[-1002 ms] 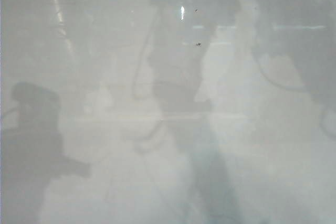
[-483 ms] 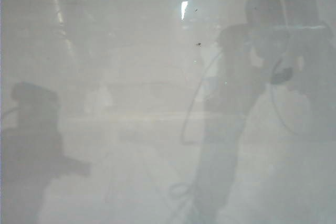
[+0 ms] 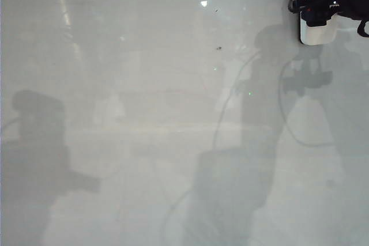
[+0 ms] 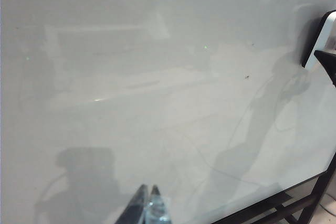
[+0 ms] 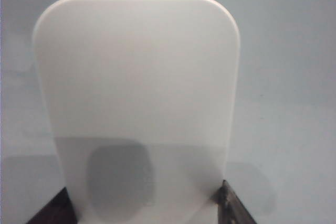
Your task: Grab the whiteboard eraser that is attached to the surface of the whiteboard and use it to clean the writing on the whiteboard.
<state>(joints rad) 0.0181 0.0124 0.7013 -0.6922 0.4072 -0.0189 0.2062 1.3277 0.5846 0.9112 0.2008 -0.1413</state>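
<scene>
The whiteboard (image 3: 144, 84) fills the exterior view, glossy and pale grey. No writing shows on it in any view. The whiteboard eraser (image 3: 316, 35), a white rounded block, is at the board's top right corner. My right gripper (image 3: 323, 5) is shut on it. In the right wrist view the eraser (image 5: 136, 77) sits between the two dark fingers of the right gripper (image 5: 144, 200), which press on its sides. My left gripper (image 4: 148, 193) is shut and empty, hovering over the whiteboard (image 4: 157, 77) near its lower edge. The eraser's (image 4: 321, 40) edge shows far off in the left wrist view.
Two tiny dark specks (image 3: 218, 48) mark the board left of the eraser. Grey shadows of both arms lie across the board. In the left wrist view the board's edge and a black stand frame (image 4: 283, 205) show beyond it.
My right gripper with the eraser has come into the exterior view at the top right. Its shadow has slid from the middle to the right. The left arm's shadow has not moved.
</scene>
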